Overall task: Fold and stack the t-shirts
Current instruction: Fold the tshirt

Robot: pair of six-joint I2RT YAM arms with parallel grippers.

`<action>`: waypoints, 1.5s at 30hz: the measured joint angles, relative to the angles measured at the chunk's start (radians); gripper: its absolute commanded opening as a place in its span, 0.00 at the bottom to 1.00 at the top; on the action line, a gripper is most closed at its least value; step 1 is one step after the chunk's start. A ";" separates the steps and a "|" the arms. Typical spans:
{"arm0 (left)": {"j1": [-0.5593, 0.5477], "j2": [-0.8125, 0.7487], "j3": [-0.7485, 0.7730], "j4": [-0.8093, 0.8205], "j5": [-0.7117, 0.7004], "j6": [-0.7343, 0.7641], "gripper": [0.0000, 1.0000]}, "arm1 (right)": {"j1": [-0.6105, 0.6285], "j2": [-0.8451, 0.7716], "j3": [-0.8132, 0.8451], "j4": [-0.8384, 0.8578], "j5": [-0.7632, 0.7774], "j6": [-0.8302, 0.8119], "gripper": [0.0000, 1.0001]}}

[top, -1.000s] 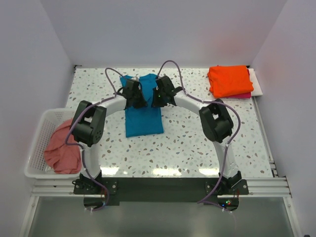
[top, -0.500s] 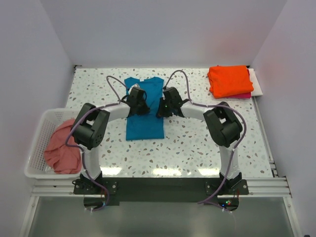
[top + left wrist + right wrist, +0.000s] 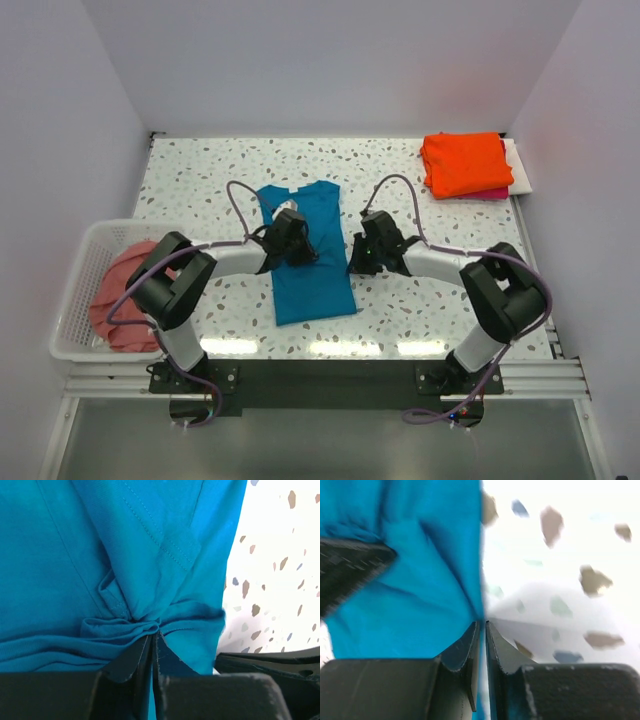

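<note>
At the left side of the bench (image 3: 420,300) stands a white lattice basket (image 3: 70,290), and the salmon-pink t-shirt (image 3: 125,300) lies crumpled inside it.

The left pincer (image 3: 290,240) is low over the middle of the bench. In its wrist view its two fingers are pressed together on a bunched ridge of the teal-blue t-shirt (image 3: 310,270), and wrinkles run out from the grip (image 3: 152,640). This shirt lies flat as a long narrow strip, with the neck at the far end and the hem near the arm bases, a little slanted. A stitched seam crosses the cloth (image 3: 75,555) in front of the fingers.

The right pincer (image 3: 358,255) is at the right border of the same shirt. Its fingers are almost together, and they pinch the very edge of the blue cloth (image 3: 420,555) where it meets the speckled surface (image 3: 481,630).

In the far right corner, well apart from both arms, the orange t-shirt (image 3: 465,162) lies folded on top of the magenta t-shirt (image 3: 495,193), of which only a thin edge shows. Both rest on a folded white t-shirt.
</note>
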 measured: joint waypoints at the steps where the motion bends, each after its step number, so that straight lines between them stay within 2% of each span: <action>1: -0.001 -0.010 -0.003 -0.013 -0.001 0.002 0.13 | 0.000 -0.020 -0.022 -0.003 0.001 0.000 0.14; 5: 0.010 -0.045 -0.003 -0.077 -0.009 0.030 0.25 | -0.001 -0.072 -0.068 -0.037 0.006 0.005 0.16; 6: 0.016 -0.058 -0.003 -0.097 -0.012 0.040 0.32 | -0.001 -0.080 -0.068 -0.047 0.008 0.004 0.19; 10: 0.062 -0.154 -0.016 -0.167 -0.023 0.072 0.41 | -0.003 -0.106 -0.062 -0.079 0.029 -0.005 0.28; 15: 0.141 -0.303 -0.032 -0.214 -0.036 0.090 0.43 | -0.002 -0.101 0.040 -0.123 0.042 -0.031 0.31; 20: 0.187 -0.408 -0.046 -0.269 -0.067 0.092 0.44 | 0.032 -0.002 0.235 -0.126 0.059 -0.053 0.34; 28: 0.214 -0.505 -0.114 -0.345 -0.105 0.089 0.44 | 0.127 0.253 0.496 -0.148 0.099 -0.067 0.43; 35: 0.222 -0.528 -0.130 -0.376 -0.105 0.090 0.44 | 0.135 0.380 0.583 -0.190 0.156 -0.056 0.45; 40: 0.222 -0.535 -0.130 -0.378 -0.105 0.091 0.44 | 0.135 0.404 0.597 -0.201 0.183 -0.047 0.43; 45: 0.222 -0.535 -0.140 -0.378 -0.105 0.092 0.43 | 0.135 0.405 0.599 -0.199 0.187 -0.036 0.31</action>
